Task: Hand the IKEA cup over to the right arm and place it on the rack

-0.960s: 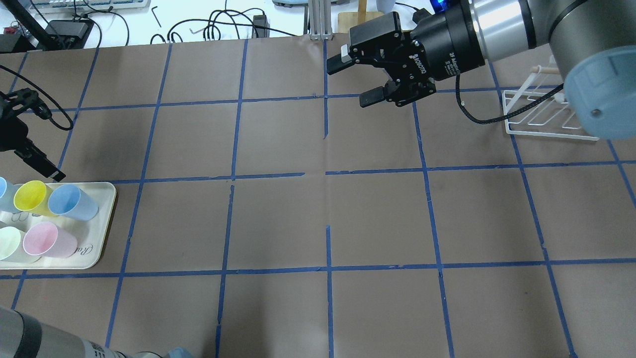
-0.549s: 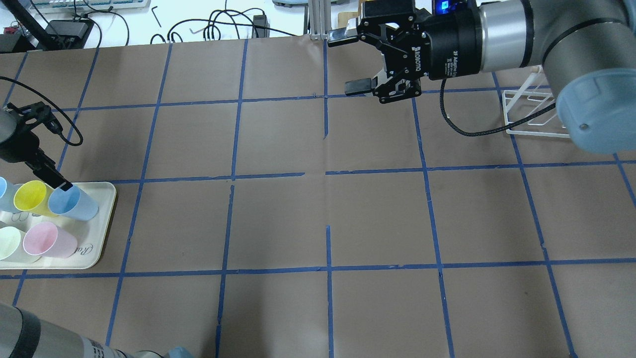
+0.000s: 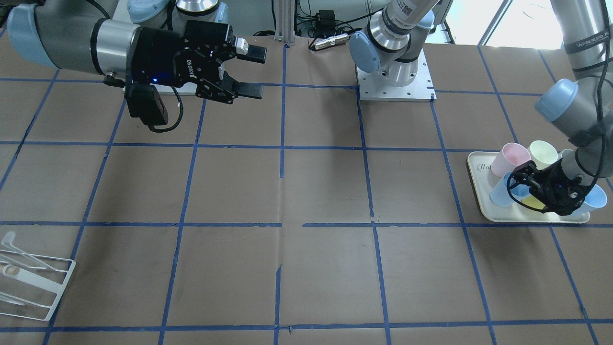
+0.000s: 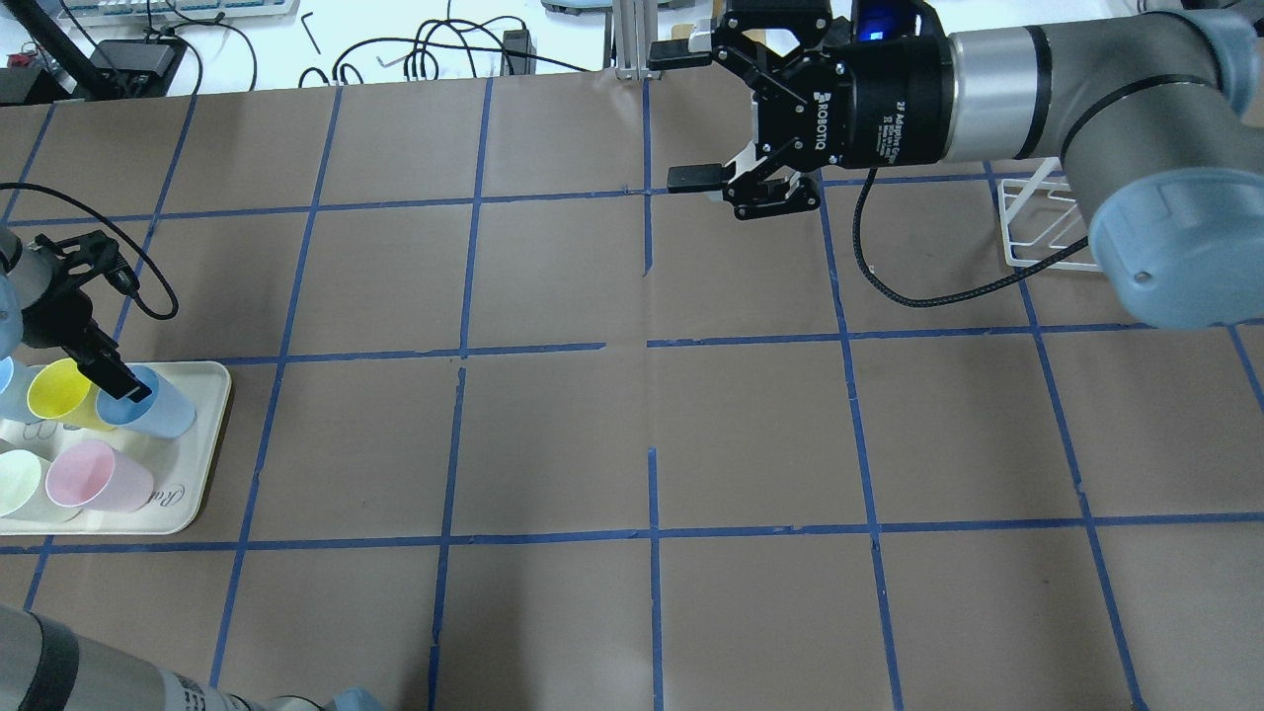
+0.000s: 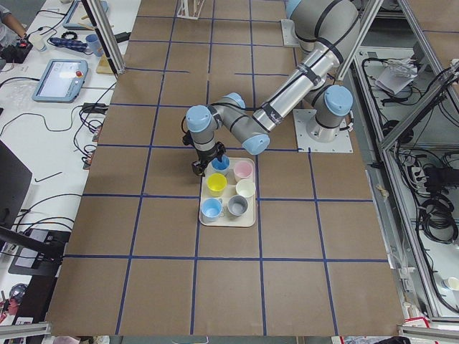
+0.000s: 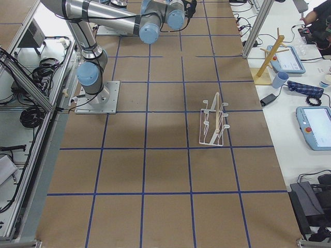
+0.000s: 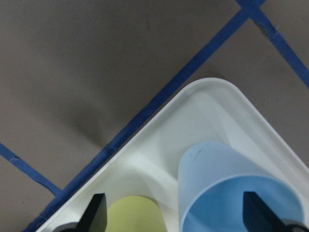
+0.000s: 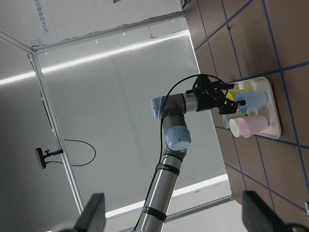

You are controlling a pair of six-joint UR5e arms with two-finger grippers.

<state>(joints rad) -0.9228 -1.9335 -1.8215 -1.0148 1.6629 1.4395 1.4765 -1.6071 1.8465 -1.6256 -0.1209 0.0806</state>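
The blue cup (image 4: 153,410) stands upright (long axis vertical, mouth up) at the far right corner of the cream tray (image 4: 197,474), on the left edge of the table (image 4: 553,444). The left arm (image 5: 290,104) is much the nearer: the left jaws are apart and directly above the cup, one finger (image 4: 114,373) over its mouth, the other towards the yellow cup (image 4: 57,390). That neighbour stands just beside the blue cup — judged the main obstruction to a clean closure; a pink cup (image 4: 94,476) is near. The right jaws, on the right arm (image 4: 1027,74), are apart and empty, raised over the far middle, pointing left. The rack (image 6: 213,126) lies far right, well apart from the cup.
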